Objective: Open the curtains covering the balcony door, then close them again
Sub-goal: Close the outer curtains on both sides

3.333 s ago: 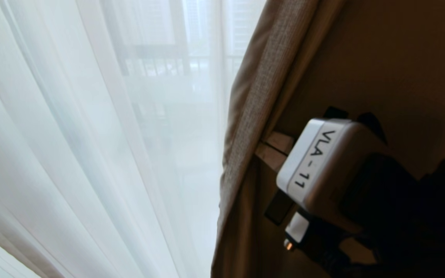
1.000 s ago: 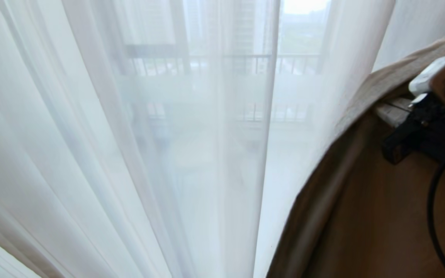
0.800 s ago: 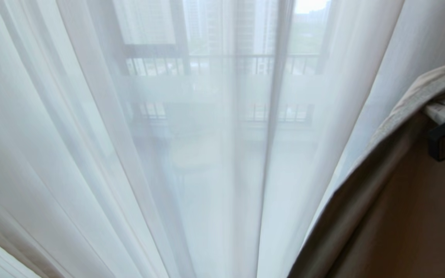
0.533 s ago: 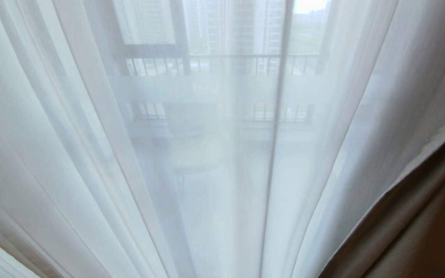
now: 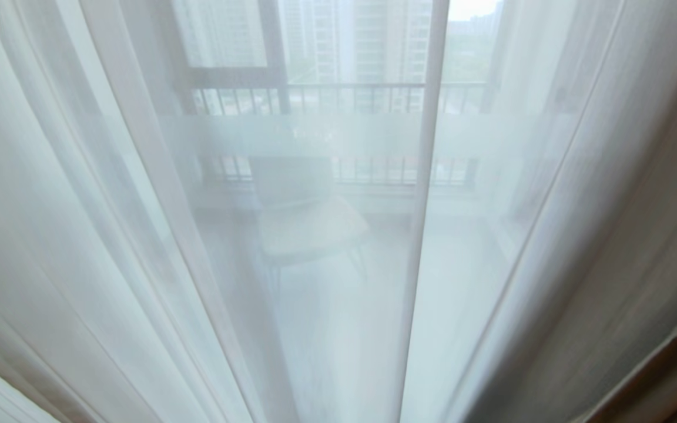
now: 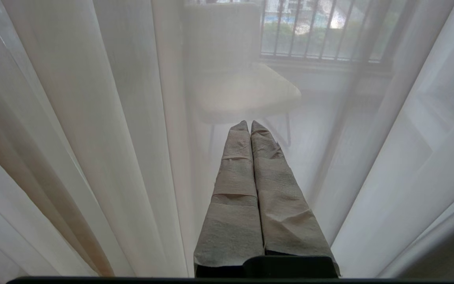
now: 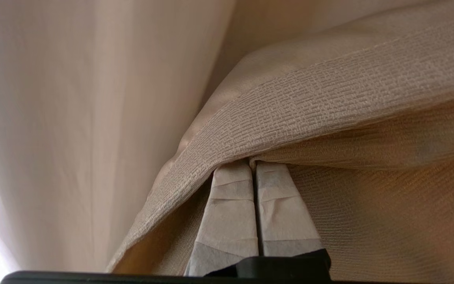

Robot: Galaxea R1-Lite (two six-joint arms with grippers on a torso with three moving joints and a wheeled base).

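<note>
Right gripper tips perhaps under drape

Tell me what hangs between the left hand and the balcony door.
The white sheer curtain hangs between the shut left hand and the balcony door. The thick drape is off to the right.

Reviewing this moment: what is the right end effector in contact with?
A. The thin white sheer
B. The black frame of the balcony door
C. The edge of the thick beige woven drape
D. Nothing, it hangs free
C. In the right wrist view the right end effector, its fingers together, has its tips tucked under the folded edge of the thick beige woven drape, not against the white sheer.
</note>
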